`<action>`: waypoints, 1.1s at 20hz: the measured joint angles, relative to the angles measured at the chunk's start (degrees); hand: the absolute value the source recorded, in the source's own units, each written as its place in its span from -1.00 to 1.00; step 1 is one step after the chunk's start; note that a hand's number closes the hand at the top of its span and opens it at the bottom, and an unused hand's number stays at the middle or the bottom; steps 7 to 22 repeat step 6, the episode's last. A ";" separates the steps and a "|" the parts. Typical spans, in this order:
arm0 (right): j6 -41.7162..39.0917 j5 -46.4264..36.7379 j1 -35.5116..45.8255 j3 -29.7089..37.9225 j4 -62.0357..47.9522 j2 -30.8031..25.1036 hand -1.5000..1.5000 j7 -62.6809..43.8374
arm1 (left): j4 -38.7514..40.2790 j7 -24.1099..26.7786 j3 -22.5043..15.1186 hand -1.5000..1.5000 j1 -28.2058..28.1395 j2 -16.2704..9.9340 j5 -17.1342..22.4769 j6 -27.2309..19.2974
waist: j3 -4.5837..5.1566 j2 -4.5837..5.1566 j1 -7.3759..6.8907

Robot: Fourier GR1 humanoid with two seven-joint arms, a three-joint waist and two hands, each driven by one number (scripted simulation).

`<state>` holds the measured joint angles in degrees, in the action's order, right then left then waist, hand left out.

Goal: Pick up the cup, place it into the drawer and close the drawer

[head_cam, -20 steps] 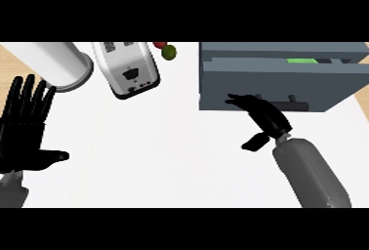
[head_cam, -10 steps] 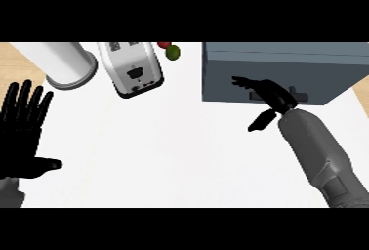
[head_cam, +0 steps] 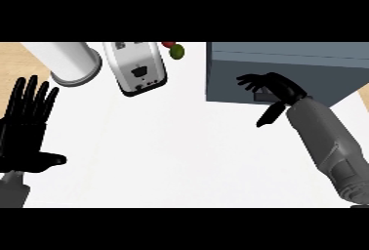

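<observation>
Pressing hand: right hand (head_cam: 277,90), fingers spread, against the drawer (head_cam: 288,73) front
Drawer: now flush and shut, earlier pulled out
Left hand (head_cam: 25,132): open, resting at left edge

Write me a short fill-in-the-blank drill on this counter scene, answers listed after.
1. The grey drawer unit has its drawer fully ____.
2. The right hand rests against the drawer's ____.
3. The left hand is ____, fingers up, at the view's left edge.

Answers: shut; front; open
</observation>
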<state>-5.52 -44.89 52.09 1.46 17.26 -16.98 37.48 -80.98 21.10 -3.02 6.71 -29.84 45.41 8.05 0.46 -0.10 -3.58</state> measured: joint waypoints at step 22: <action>-1.32 -0.38 1.20 0.28 -2.81 -0.85 -1.00 2.32 | -0.16 0.53 -0.67 -1.00 0.45 0.89 -1.61 -0.47 | 0.12 -0.02 -0.51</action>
